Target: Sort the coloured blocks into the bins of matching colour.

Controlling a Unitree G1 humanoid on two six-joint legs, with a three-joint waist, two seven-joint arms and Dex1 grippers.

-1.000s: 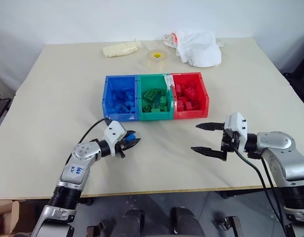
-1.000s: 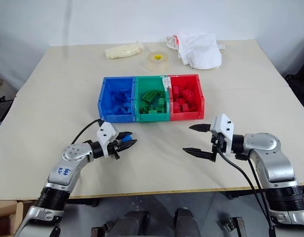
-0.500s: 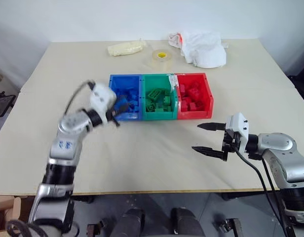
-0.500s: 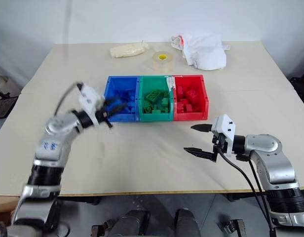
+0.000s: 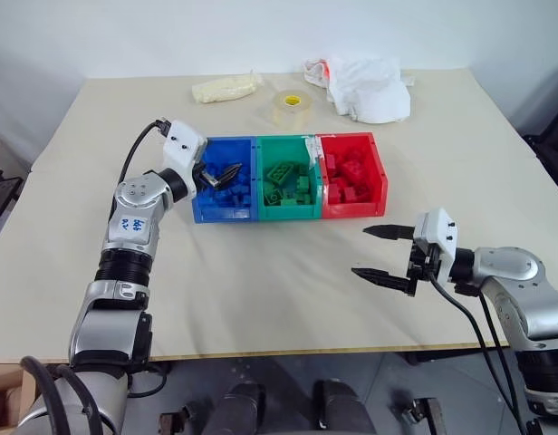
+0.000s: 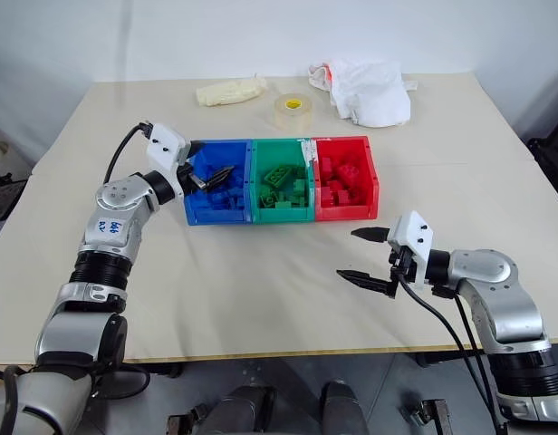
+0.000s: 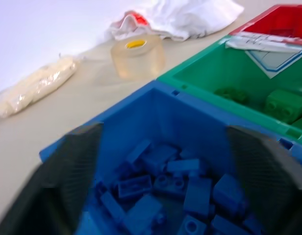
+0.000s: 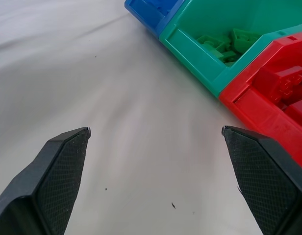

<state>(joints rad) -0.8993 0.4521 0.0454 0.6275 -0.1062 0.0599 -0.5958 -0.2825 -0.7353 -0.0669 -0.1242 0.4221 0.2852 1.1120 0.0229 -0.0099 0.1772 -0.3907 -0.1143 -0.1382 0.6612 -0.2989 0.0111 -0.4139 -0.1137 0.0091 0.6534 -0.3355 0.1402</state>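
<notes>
Sorting looks all but finished: no loose blocks show on the table.

The three joined bins sit at centre frame, blue bin [image 5: 206, 186] on the left, green bin [image 5: 288, 181] in the middle, red bin [image 5: 370, 177] on the right, and each holds only blocks of its own colour: blue blocks [image 7: 165, 188], green blocks [image 5: 281, 174], red blocks [image 5: 347, 177]. The left gripper [image 5: 226, 172] hangs over the blue bin with its jaws spread wide and nothing between them. The right gripper [image 5: 380, 255] waits at lower right above bare table [image 5: 261, 281], jaws wide apart and empty. Tape roll [image 5: 289, 107], cloth [image 5: 365, 86] and a pale packet [image 5: 225, 88] lie along the upper edge. By my reading, nothing remains to sort.
</notes>
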